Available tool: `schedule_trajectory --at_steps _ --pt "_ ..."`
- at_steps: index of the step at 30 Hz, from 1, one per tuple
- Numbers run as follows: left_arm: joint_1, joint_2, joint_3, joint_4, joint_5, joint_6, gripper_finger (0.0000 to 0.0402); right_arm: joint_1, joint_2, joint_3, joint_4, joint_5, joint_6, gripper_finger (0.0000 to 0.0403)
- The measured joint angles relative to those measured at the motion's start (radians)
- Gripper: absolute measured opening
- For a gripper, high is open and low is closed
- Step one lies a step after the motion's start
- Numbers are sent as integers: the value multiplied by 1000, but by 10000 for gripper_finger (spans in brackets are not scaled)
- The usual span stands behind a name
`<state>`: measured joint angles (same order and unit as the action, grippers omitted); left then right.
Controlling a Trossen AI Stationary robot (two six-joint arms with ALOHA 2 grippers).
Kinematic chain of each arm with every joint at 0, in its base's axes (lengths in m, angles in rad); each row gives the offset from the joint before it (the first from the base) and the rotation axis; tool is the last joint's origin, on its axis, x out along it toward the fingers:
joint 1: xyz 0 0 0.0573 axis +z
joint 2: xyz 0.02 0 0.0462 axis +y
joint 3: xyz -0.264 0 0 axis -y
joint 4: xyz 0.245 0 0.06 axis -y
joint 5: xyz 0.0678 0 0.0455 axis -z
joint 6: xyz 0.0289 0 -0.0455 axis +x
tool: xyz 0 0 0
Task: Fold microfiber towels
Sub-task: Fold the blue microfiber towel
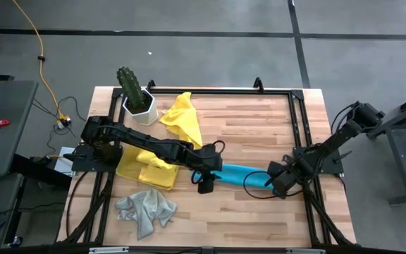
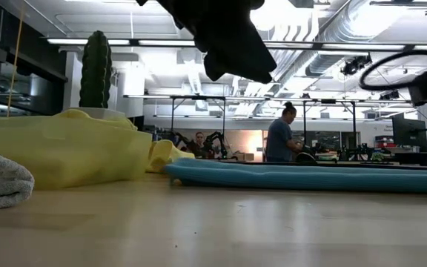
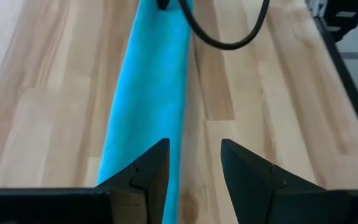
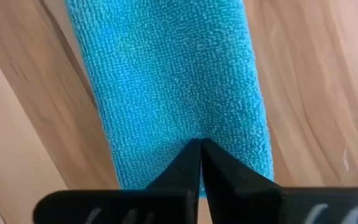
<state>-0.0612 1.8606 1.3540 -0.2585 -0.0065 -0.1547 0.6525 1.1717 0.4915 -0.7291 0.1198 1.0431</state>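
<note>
Two dark arms over a wooden counter (image 1: 259, 127), meeting at a turquoise towel (image 1: 240, 173) folded into a long strip near the middle. Yellow towels (image 1: 182, 118) heaped beside a potted cactus (image 1: 134, 93) and on a yellow tray (image 1: 129, 168); grey towel (image 1: 146, 209) crumpled at the near edge. Left claw (image 3: 194, 163) parted, poised over one end of the strip, gripping nothing. Right claw (image 4: 201, 163) pinched shut at the strip's other end, tips pressed to the cloth
</note>
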Motion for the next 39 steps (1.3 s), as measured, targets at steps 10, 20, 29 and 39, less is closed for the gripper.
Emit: schedule_trajectory --at_steps 10,20,29,39 --pt "2 0 0 -59 -44 59 133 0 -1 29 -132 -68 -101 1" --pt "44 0 -1 -424 -48 187 79 7 -56 197 -185 34 -138 3" --pt "72 40 -1 -510 38 173 2 138 -148 192 -269 33 110 3" --pt "34 178 3 -470 21 113 0 268 -205 192 -412 -46 353 3"
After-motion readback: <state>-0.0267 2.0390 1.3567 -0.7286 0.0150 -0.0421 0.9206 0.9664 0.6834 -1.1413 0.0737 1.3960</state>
